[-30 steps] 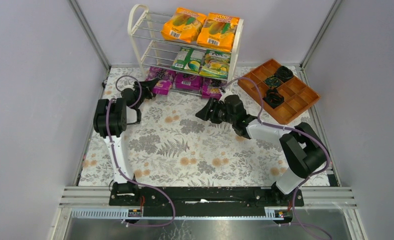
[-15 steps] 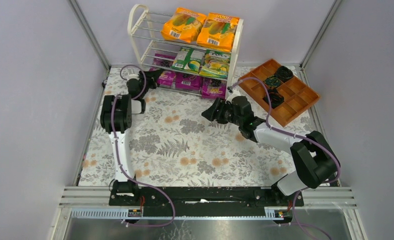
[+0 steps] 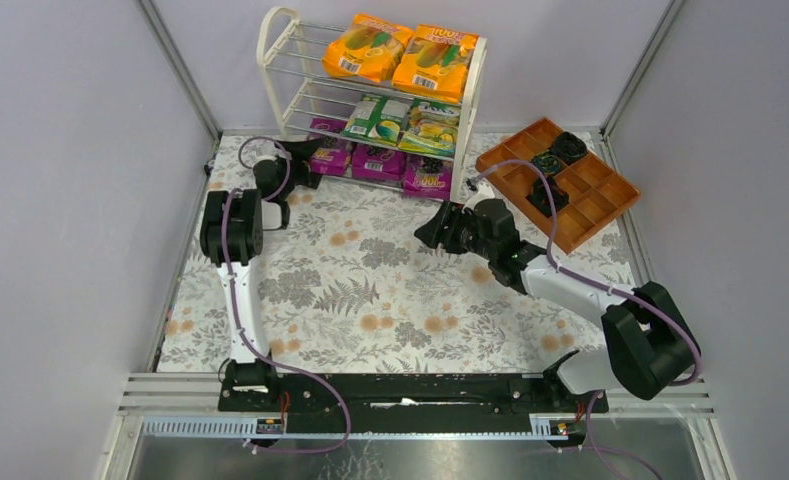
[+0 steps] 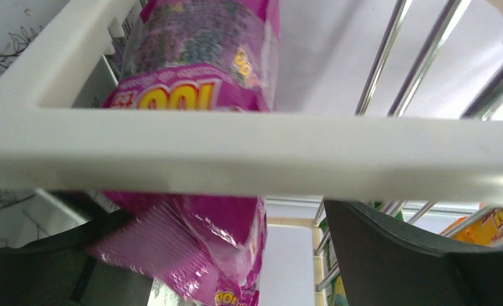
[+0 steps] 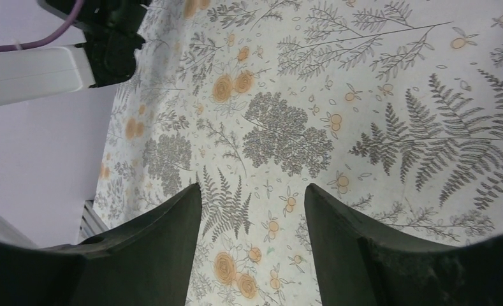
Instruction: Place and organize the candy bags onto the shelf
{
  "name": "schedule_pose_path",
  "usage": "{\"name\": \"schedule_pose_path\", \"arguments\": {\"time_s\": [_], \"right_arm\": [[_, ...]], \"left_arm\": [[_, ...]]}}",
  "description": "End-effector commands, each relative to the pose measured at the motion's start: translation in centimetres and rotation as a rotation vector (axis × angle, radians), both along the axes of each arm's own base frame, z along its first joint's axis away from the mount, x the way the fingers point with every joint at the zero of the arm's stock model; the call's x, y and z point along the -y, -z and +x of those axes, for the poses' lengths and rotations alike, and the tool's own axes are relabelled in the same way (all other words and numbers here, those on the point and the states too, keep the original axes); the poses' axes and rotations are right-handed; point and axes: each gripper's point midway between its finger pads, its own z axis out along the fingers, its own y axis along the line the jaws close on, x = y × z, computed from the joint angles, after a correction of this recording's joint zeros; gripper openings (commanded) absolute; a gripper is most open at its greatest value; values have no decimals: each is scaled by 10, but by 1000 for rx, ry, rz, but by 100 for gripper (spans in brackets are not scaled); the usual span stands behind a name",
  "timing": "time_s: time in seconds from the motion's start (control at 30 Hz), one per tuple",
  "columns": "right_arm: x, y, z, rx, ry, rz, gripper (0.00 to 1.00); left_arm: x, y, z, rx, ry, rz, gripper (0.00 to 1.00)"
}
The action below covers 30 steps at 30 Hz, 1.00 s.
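Candy bags (image 3: 378, 118), glossy plastic pouches, all sit on the cream-white plastic shelf with chrome rods (image 3: 270, 50) at the far edge of the floral-cloth counter (image 3: 370, 290). Orange ones are on the top tier, green-yellow on the middle and purple on the bottom.

Step in hand, by my judgement: seating the last purple pouch (image 4: 191, 248) at the left end of the bottom tier. My left hand (image 3: 305, 160) is at that end with its fingers set wide. The pouch lies crumpled between them, against one finger and clear of the other, so it is not clamped.

The next move calls for a nudge inward along the rods, then a straight withdrawal clear of the frame bar. My right hand (image 5: 253, 189) hovers over mid-counter, wide and carrying nothing.
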Motion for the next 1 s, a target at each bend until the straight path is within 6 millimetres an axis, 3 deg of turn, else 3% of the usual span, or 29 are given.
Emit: {"name": "schedule_pose_path", "arguments": {"time_s": [0.0,0.13,0.2,0.3,0.4,0.63,0.8,0.97], "right_arm": [[20,-10,10,76,72,-79,70],[52,-2,28,108,186,-273,83],[71,-3,42,148,273,-364,90],[90,-11,62,207,369,-459,91],[90,-21,84,276,404,-496,91],[78,-39,139,437,489,-487,90],[77,-24,171,501,547,-531,88],[74,-17,184,573,531,-558,75]], "left_arm": [[-13,-30,-16,13,-6,40,98],[-14,-33,-46,-9,-5,2,99],[-12,-22,-66,-69,2,6,99],[-8,-8,-94,-165,7,11,99],[0,1,-125,-260,18,0,99],[42,-22,-180,-244,178,17,99],[61,-31,-226,-204,305,22,99],[66,-25,-273,-204,389,125,99]]}}
